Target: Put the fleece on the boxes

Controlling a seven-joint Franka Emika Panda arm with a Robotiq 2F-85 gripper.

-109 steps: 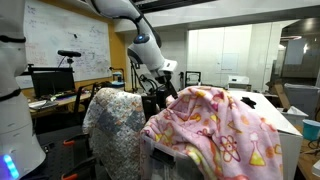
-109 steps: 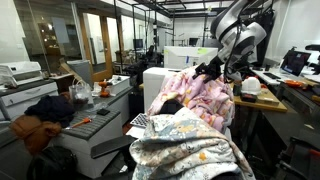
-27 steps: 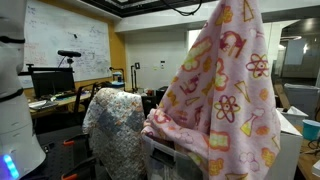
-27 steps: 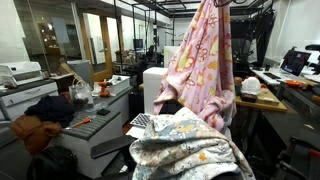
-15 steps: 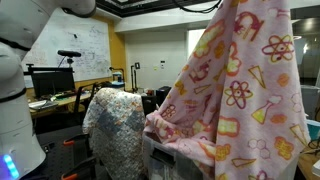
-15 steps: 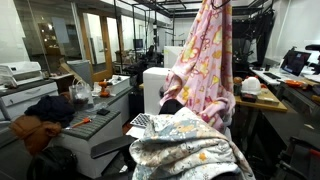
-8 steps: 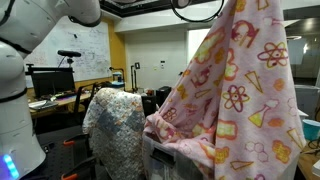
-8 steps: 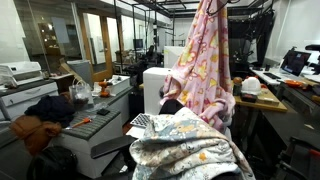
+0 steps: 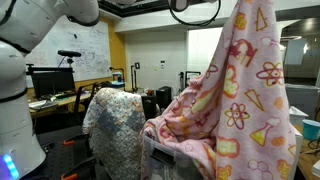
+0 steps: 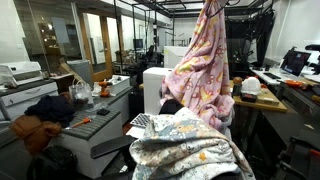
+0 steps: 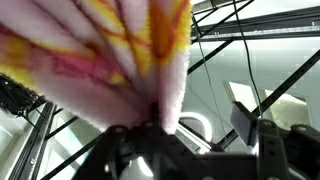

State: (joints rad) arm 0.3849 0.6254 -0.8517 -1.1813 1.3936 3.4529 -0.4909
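Where fleece (image 11: 100, 50) narrows, it sits between jaws; grip unclear.

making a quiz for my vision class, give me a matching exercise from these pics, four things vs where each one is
Things:
1 fleece
2 grey-white patterned cloth
3 whiteboard
4 monitor

Places:
a on the wall
b hanging down from high up
c on a desk
d draped over a chair

Pairs: 1-b; 2-d; 3-a; 4-c
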